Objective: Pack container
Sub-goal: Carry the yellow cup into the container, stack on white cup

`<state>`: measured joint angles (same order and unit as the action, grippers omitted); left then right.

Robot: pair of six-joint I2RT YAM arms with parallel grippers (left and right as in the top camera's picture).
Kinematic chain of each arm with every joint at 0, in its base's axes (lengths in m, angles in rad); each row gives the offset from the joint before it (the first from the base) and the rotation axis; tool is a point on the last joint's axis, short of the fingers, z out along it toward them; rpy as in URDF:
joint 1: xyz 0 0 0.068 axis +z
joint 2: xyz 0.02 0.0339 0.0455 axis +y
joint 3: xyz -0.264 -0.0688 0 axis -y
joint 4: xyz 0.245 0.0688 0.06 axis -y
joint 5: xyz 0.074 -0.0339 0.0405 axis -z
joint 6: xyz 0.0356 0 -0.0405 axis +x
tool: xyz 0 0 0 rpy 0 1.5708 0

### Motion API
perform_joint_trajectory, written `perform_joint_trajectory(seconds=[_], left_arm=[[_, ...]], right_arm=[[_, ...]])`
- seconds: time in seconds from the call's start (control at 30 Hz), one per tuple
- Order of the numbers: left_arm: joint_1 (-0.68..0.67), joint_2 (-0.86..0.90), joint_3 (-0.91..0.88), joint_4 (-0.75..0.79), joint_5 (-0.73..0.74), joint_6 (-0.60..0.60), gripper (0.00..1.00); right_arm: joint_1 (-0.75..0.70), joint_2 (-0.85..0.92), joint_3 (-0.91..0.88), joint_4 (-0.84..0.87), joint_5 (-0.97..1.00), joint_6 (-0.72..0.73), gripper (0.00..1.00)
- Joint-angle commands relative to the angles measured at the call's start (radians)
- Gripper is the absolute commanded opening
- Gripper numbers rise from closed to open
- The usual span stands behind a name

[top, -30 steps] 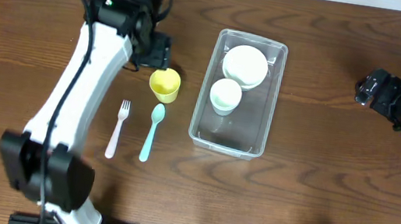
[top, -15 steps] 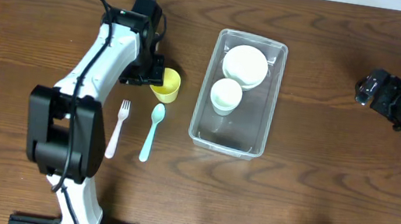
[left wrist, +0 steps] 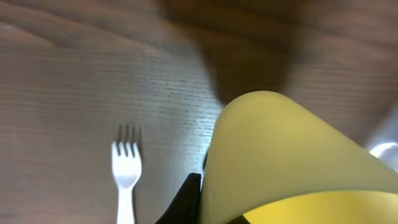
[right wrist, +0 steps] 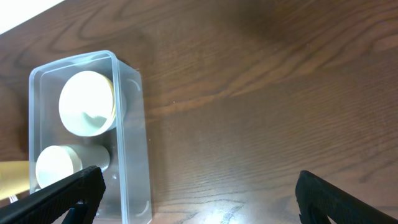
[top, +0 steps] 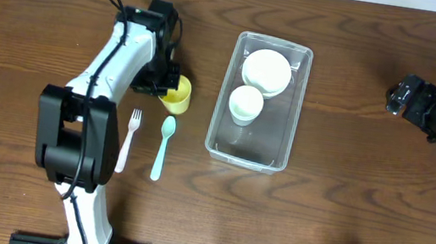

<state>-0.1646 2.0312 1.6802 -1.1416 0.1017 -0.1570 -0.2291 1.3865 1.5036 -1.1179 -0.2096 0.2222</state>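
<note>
The clear container point(top: 254, 144) lies right of the table's centre and holds a white bowl point(top: 265, 70) and a white cup point(top: 245, 104). Left of it stands a yellow cup point(top: 177, 93), with my left gripper point(top: 167, 87) shut on its rim. In the left wrist view the yellow cup point(left wrist: 292, 155) fills the lower right, with a black finger point(left wrist: 186, 202) pressed to its outer wall. My right gripper point(top: 401, 96) hovers open at the far right, well away from the container point(right wrist: 132, 124), with only bare table between its fingers point(right wrist: 62, 196).
A white fork point(top: 127, 139) and a teal spoon point(top: 163, 147) lie side by side on the table below the yellow cup. The fork point(left wrist: 126, 168) also shows in the left wrist view. The dark wood table runs wide between the container and the right arm.
The left arm came down over the yellow cup and its jaws closed on the rim. The cup shifted very slightly. The right arm has not moved.
</note>
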Motion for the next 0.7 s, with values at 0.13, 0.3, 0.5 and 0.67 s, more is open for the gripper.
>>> perform_joint_trajectory(seconds=[0.13, 0.3, 0.5, 0.67], left_arm=[[-0.074, -0.225, 0.27, -0.117, 0.005, 0.008, 0.06], [-0.247, -0.309, 0.299, -0.112, -0.005, 0.059, 0.06], [-0.394, -0.255, 0.292, -0.076, -0.089, 0.059, 0.06], [-0.414, -0.144, 0.292, -0.072, -0.16, 0.056, 0.06]], right_arm=[[-0.01, 0.0, 0.004, 0.0, -0.004, -0.014, 0.99], [-0.01, 0.0, 0.004, 0.0, -0.004, -0.014, 0.99], [-0.01, 0.0, 0.004, 0.0, -0.004, -0.014, 0.99], [-0.01, 0.0, 0.004, 0.0, -0.004, -0.014, 0.99]])
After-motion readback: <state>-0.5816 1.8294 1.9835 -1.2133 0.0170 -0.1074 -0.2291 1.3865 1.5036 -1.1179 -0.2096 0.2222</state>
